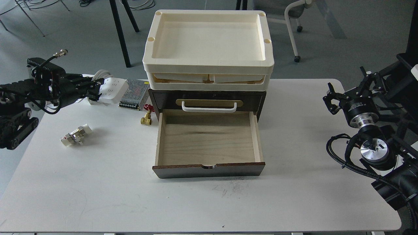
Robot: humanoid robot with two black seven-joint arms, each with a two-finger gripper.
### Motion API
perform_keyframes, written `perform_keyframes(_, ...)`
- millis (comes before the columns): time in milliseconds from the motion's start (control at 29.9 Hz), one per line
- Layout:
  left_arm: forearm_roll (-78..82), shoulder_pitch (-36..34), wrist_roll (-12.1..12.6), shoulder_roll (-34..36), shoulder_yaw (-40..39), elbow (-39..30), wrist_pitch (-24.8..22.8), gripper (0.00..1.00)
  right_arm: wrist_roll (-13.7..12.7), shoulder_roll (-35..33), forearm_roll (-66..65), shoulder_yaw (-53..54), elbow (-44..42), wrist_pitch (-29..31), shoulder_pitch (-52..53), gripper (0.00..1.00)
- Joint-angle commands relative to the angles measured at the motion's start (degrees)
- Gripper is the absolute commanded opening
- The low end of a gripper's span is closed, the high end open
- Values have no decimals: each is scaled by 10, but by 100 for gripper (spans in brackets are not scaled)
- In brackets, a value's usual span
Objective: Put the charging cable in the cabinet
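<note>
Broad white desk (294, 202) underneath everything, bare toward the near edge. At its middle, the dark brown cabinet (258, 99) with cream trays (209, 67) stacked on top, an upper drawer closed behind a white handle (209, 107), and a lower drawer (209, 143) pulled fully out, empty, light wood floor exposed. Left arm reaching in from the left edge, left gripper (93, 89) with jaws closed on the near end of the charging cable (111, 89); that white strip, cord loops bunched behind it, held well above the desk left of the cabinet, right beside a silver perforated box (134, 94). Right gripper (333, 99) hanging over the right edge, well apart from everything, jaws spread and holding nothing. Smaller still: a white-and-metal block (75, 134) lying alone on the left, and a brass fitting (146, 120) with a red tag at the cabinet's left foot. Strip body likely rigid, smooth and fairly light, so a clamp across the short sides seems sound; an end grip probably lets the far end sag. Cord stiff yet springy, liable to unwind and snag on the drawer rim.
</note>
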Motion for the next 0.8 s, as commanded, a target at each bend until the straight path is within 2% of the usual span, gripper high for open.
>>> perform_keyframes(0, -1, -41, 0, 19, -2, 0, -20, 5, 0, 0, 0, 0, 0, 0, 0, 100)
perform_keyframes(234, 3, -122, 0, 73, 0, 1, -25, 5, 0, 0, 0, 0, 0, 0, 0, 100)
perform_keyframes(335, 3, -171, 0, 83, 0, -2, -42, 5, 0, 0, 0, 0, 0, 0, 0, 100)
perform_keyframes(468, 3, -249, 0, 107, -2, -46, -63, 5, 0, 1, 0, 0, 0, 0, 0, 100)
perform_keyframes(569, 2, -297, 0, 138, -7, -160, -63, 4, 0, 1, 0, 0, 0, 0, 0, 100)
perform_keyframes(703, 2, -313, 0, 209, -9, -393, -68, 3, 0, 1, 0, 0, -1, 0, 0, 100)
perform_keyframes(770, 2, -319, 0, 223, -9, -481, -73, 3, 0, 1, 0, 1, 0, 0, 0, 100)
